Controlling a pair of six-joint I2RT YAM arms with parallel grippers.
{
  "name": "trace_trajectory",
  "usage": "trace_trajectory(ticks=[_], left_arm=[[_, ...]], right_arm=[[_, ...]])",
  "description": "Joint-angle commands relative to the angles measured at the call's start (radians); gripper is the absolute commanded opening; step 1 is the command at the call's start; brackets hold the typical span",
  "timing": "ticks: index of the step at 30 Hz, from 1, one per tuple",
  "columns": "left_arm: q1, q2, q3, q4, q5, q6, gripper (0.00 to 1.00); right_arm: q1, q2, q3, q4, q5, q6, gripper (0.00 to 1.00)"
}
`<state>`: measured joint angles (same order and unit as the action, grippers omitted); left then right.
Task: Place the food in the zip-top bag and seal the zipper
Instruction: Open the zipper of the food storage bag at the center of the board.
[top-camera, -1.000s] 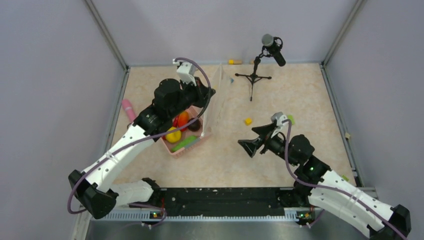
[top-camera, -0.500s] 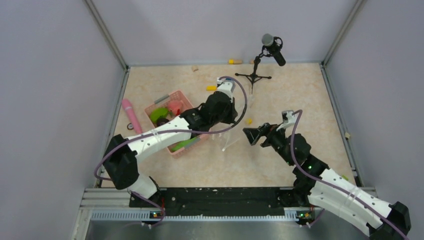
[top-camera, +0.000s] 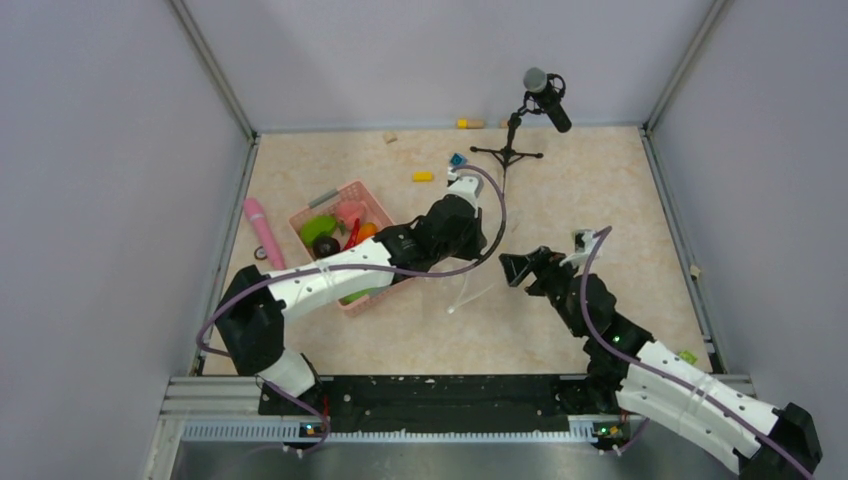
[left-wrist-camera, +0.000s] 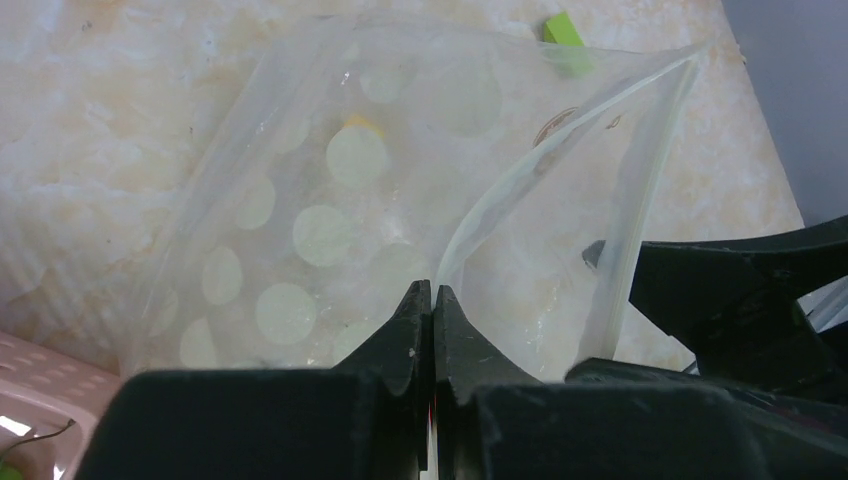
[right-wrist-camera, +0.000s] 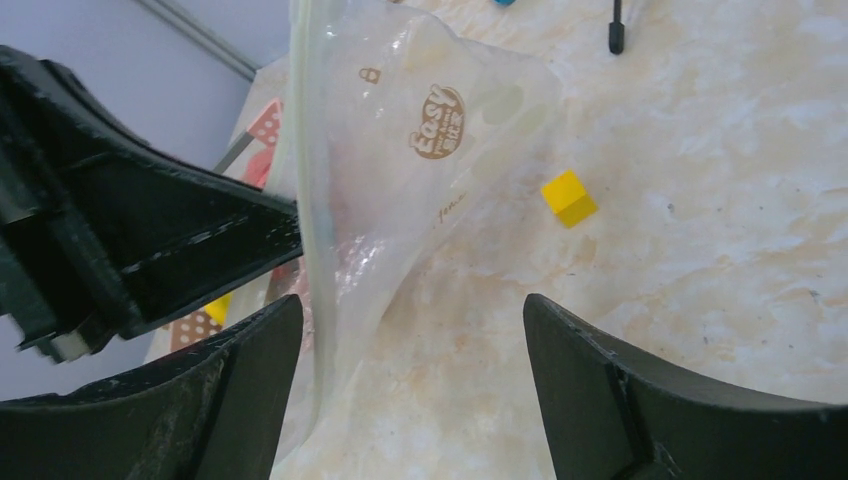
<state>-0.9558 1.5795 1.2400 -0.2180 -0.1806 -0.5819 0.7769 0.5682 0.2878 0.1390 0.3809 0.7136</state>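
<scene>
**Clear bag pinched by the left arm, food in the basket**

Clear plastic with white dots, the zip-top bag (left-wrist-camera: 330, 230) hangs above the middle of the counter (top-camera: 600, 190), between the two arms. The left fingers (left-wrist-camera: 426, 306) are pressed fully together on the zipper (left-wrist-camera: 520, 178). This whitish strip runs up and away from their tips along the bag's mouth. The bag's mouth gapes a little beside the grip. Nothing shows inside the bag.

The right fingers (top-camera: 515, 266) are spread wide and hold nothing. In the right wrist view the bag's printed side sags just ahead of them, nearer one finger. Whether it touches that finger cannot be told.

The food sits in the pink basket (top-camera: 345, 187), which lies toward the left edge of the counter. A green pepper (top-camera: 320, 225), a dark round fruit (top-camera: 325, 245), a red chili (top-camera: 352, 236), an orange (top-camera: 368, 230) and a pink piece (top-camera: 350, 210) are visible there. The left arm crosses over the basket's near side.

A yellow block (right-wrist-camera: 568, 197) lies on the counter just beside the bag. A green block (left-wrist-camera: 562, 28) lies beyond the bag. A pink stick (top-camera: 262, 230) lies along the left edge, and a microphone stand (top-camera: 508, 152) is near the far edge.
</scene>
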Motion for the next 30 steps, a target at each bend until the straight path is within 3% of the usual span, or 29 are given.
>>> trace_trajectory(ticks=[1, 8, 17, 21, 23, 26, 30], left_arm=[[-0.019, -0.048, 0.019, 0.030, -0.023, 0.001, 0.00], [-0.058, -0.055, 0.096, -0.081, -0.112, 0.038, 0.00], [-0.075, -0.094, 0.246, -0.298, -0.308, 0.193, 0.00], [-0.076, -0.145, 0.228, -0.359, -0.512, 0.245, 0.00], [-0.076, -0.182, 0.186, -0.361, -0.639, 0.241, 0.00], [-0.072, -0.237, 0.106, -0.310, -0.671, 0.252, 0.13], [-0.072, -0.273, 0.028, -0.194, -0.450, 0.281, 0.36]], right_arm=[[0.013, 0.071, 0.003, 0.043, 0.064, 0.021, 0.78], [0.013, 0.195, 0.054, 0.010, 0.076, 0.035, 0.61], [0.012, 0.227, 0.119, -0.190, 0.223, 0.102, 0.14], [0.012, 0.221, 0.166, -0.416, 0.364, 0.177, 0.00], [0.013, 0.202, 0.176, -0.469, 0.397, 0.185, 0.00], [0.012, 0.160, 0.181, -0.461, 0.363, 0.132, 0.00], [0.012, 0.136, 0.223, -0.385, 0.234, -0.017, 0.00]])
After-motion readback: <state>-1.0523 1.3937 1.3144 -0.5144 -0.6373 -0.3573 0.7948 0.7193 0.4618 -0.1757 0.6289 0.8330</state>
